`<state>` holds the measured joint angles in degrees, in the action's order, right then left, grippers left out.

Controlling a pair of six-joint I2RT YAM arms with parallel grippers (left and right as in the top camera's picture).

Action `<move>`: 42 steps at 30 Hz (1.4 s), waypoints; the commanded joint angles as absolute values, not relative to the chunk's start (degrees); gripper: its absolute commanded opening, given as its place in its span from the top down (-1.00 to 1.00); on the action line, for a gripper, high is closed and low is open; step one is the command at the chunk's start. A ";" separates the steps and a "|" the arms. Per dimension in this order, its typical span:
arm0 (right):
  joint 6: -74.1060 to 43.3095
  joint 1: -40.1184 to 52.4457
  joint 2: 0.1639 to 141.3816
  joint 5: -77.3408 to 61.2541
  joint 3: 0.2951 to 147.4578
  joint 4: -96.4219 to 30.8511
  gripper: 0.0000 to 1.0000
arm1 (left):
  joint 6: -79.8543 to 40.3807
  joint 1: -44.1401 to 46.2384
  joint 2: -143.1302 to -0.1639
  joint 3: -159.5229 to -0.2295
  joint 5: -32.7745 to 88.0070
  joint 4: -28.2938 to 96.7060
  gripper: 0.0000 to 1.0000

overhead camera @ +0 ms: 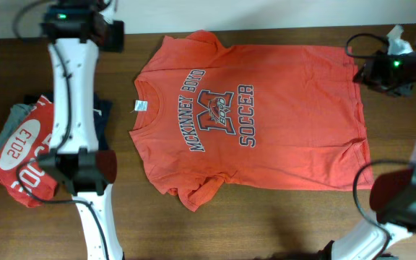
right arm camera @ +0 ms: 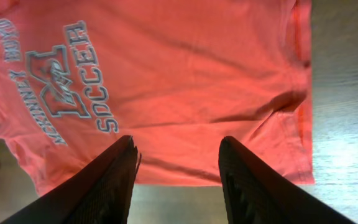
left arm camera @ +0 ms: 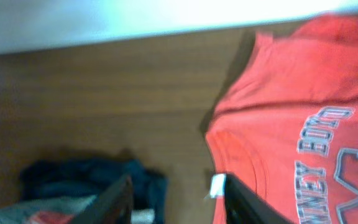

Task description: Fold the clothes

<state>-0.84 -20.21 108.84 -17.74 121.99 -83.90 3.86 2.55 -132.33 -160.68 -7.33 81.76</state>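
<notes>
One orange-red T-shirt lies spread flat, print up, mid-table, one sleeve rumpled and no fold made yet, so all the folding is left. The left gripper near the collar and the right gripper over the hem end both stand apart, empty. One pile of three folded garments sits at the left.

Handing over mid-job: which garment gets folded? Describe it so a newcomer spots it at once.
On the wooden table, look at the middle: a large orange-red T-shirt lies spread flat, print up. Unlike the folded pile at the table's left edge, topped by a red shirt marked 2013, it is unfolded and reads McKinney Boyd Soccer in dark letters.
</notes>
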 commanded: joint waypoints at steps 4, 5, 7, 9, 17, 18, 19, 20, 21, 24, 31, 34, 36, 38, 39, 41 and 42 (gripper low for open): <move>0.19 -20.32 90.43 -17.28 123.24 -84.68 0.01 | 4.05 2.46 -119.04 -172.64 -10.44 93.06 -0.10; 0.19 -20.32 88.33 -17.26 123.24 -85.01 -0.01 | 3.07 2.44 -116.99 -172.64 -10.85 95.20 -0.13; 0.16 -20.32 84.79 -17.28 123.22 -86.21 -0.01 | 0.78 2.44 -113.25 -171.81 -11.92 96.71 -0.16; 0.21 -20.27 81.54 -17.26 123.04 -88.73 -0.02 | 0.67 2.46 -108.62 -168.92 -12.16 96.68 -0.21; -1.67 -20.27 71.20 -14.04 112.99 -91.55 -0.08 | -2.52 2.44 -91.09 -138.61 -12.62 96.68 -0.22; -2.26 -20.27 70.00 -14.02 109.80 -91.20 -0.09 | -3.79 2.20 -89.47 -132.60 -13.26 96.68 -0.25; -2.74 -20.27 69.14 -13.85 107.18 -90.65 -0.14 | -4.78 1.87 -88.31 -127.35 -13.32 96.62 -0.28; -3.99 -20.27 68.23 -13.17 103.63 -89.71 -0.20 | -6.42 1.50 -87.26 -121.16 -12.84 96.03 -0.29; -5.34 -20.27 67.42 -12.64 99.79 -88.42 -0.28 | -7.31 1.17 -86.65 -115.98 -11.40 95.11 -0.29; -6.59 -20.27 66.48 -12.82 86.39 -82.32 -0.48 | -7.09 0.91 -86.26 -99.77 -1.93 88.64 -0.28; -12.51 -20.27 72.62 -14.79 65.32 -69.95 -0.42 | -4.12 5.43 -86.39 -70.87 15.46 67.55 -0.14; -12.23 -20.27 75.07 -15.38 63.16 -65.98 -0.43 | -0.64 9.89 -86.39 -63.22 13.82 60.90 -0.05; -11.38 -20.27 76.20 -15.38 63.16 -64.47 -0.47 | -0.12 12.99 -86.39 -59.57 12.27 58.26 -0.05; -11.18 -20.27 76.82 -15.33 63.16 -63.57 -0.48 | -0.27 15.70 -86.41 -56.51 12.23 56.18 -0.05; -11.20 -20.27 77.01 -15.35 63.16 -63.22 -0.49 | -0.95 16.86 -86.46 -55.02 12.23 55.09 -0.05; -11.20 -20.27 77.28 -15.35 63.16 -62.72 -0.49 | -2.92 18.13 -86.48 -52.49 12.23 52.69 -0.07; -11.20 -20.27 77.32 -15.35 63.16 -62.52 -0.49 | -3.79 18.35 -86.50 -51.29 12.23 51.29 -0.08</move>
